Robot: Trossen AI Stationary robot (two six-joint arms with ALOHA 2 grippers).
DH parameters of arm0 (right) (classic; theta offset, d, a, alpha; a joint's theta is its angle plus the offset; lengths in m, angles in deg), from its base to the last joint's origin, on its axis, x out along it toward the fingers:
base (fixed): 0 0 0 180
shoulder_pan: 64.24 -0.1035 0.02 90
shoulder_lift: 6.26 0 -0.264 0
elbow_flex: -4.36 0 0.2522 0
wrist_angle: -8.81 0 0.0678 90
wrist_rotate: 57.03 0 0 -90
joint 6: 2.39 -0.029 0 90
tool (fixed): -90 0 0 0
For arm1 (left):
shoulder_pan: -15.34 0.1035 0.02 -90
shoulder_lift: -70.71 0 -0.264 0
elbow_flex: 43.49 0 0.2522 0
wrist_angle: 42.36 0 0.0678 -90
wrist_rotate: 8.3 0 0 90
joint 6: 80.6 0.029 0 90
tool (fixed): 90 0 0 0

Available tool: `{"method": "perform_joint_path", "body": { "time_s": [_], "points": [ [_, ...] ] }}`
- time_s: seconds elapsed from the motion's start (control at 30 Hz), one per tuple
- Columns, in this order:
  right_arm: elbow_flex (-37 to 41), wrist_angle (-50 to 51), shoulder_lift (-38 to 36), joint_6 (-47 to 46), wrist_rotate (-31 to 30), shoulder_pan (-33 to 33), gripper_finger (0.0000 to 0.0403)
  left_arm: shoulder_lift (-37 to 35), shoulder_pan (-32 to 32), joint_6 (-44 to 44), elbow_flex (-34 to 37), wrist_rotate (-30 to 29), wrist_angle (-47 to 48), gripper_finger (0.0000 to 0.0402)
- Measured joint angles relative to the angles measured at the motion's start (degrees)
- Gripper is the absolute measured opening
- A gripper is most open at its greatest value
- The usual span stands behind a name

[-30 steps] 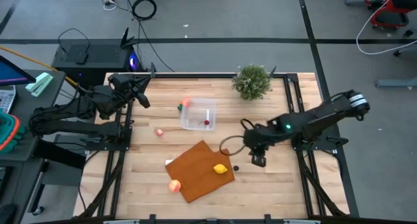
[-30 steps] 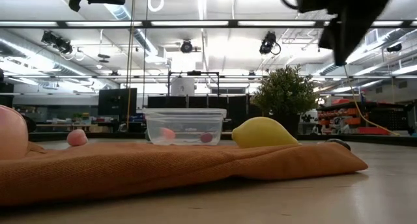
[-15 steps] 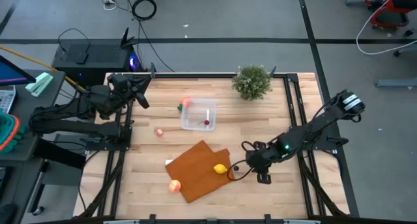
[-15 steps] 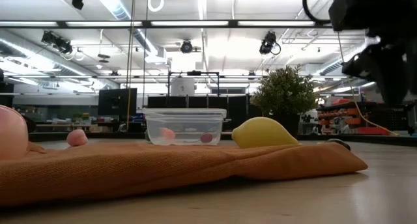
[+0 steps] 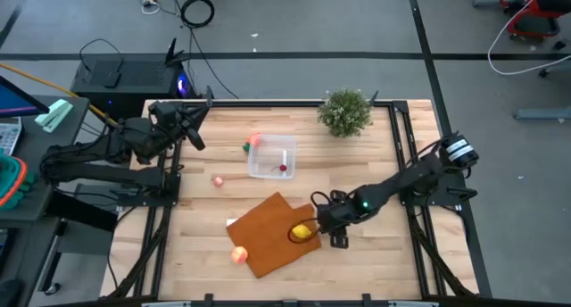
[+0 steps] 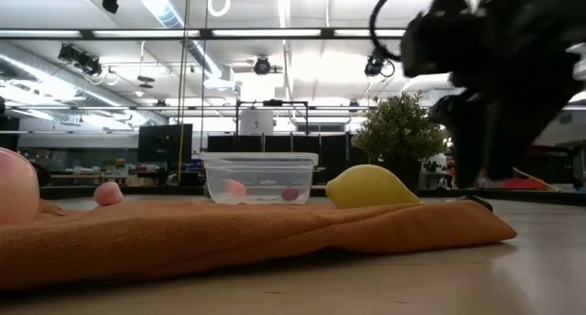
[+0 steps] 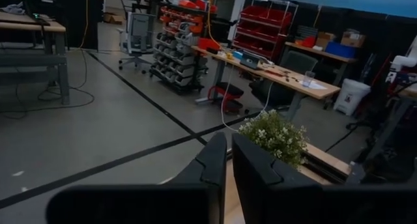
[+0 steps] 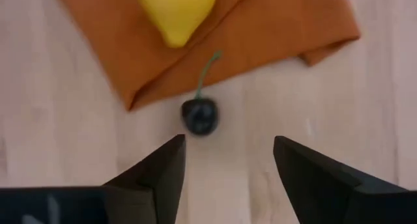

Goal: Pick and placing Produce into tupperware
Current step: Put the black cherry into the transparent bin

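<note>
Wooden table [image 5: 375, 262] | dark stemmed cherry [image 8: 199, 114] beside orange mat [image 8: 260, 28] | right gripper [image 8: 228, 162] spread above it

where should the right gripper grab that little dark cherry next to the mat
Grip the cherry across its round body, coming straight down. It lies on bare wood just off the mat, its thin stem too slight to hold. The open right gripper already frames it; the lemon sits clear.

The tupperware [image 5: 272, 159] sits mid-tabletop [image 5: 205, 218], one small piece inside, with the potted plant [image 5: 345, 111] far right of it. The mat [image 5: 268, 231] lies nearer, carrying the lemon [image 5: 303, 232] at its right and a round fruit [image 5: 239, 254] at its near left corner. A cherry [image 8: 199, 114] lies just off the mat.
</note>
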Motion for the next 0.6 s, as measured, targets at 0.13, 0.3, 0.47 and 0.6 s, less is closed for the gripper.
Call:
{"method": "perform_joint_path", "body": {
  "time_s": [0.13,0.3,0.47,0.6],
  "points": [
    [-0.63,0.04,1.96,1.16,3.97,2.08,0.0197,-0.01,-0.31,0.0,0.0,0.1,0.04,0.0028],
    [-0.65,-0.04,2.3,1.23,5.97,2.32,0.0194,-0.01,-0.31,0.0,0.0,2.74,0.06,0.0035],
    [-0.65,-0.42,2.3,1.06,8.05,2.32,0.0194,0.02,-0.3,0.0,0.0,4.5,0.15,0.0034],
    [-0.67,-0.67,2.3,0.77,8.51,2.32,0.0191,0.01,-0.28,0.0,0.0,4.5,0.15,0.0029]
  ]
}}
